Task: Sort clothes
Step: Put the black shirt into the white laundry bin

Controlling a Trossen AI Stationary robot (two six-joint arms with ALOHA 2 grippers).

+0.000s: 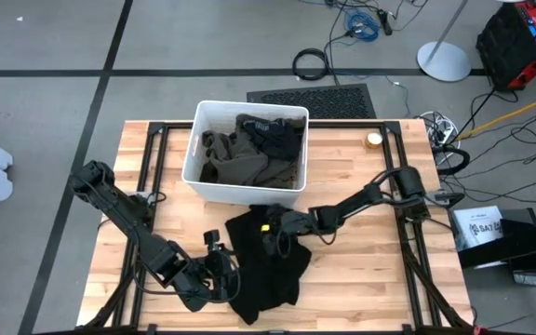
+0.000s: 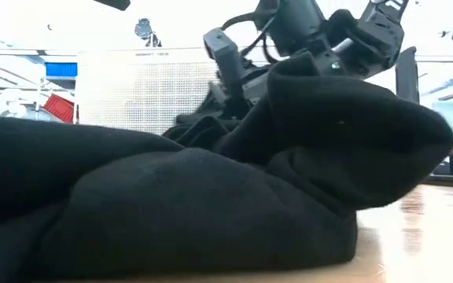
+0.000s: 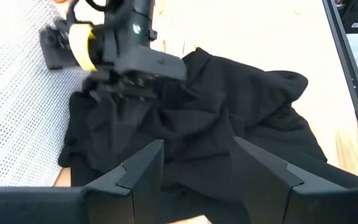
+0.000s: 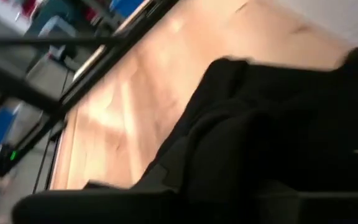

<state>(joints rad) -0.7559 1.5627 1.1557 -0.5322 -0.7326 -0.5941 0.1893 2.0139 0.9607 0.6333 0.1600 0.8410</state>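
Black garment spread between both claws, in front of the loaded bin.

Left claw [image 1: 220, 279], at 7 o'clock well above the surface [image 1: 380, 279], holds its fingers apart, hovering over the left edge of the black garment [image 1: 268, 265], a stance suited to a pinch. Right claw [image 1: 282, 223] is buried in the garment's far edge at centre; whether it grips cannot be determined. At 12 o'clock the white bin [image 1: 194, 149] contains the dark olive garment [image 1: 240, 163], evidently sorted.
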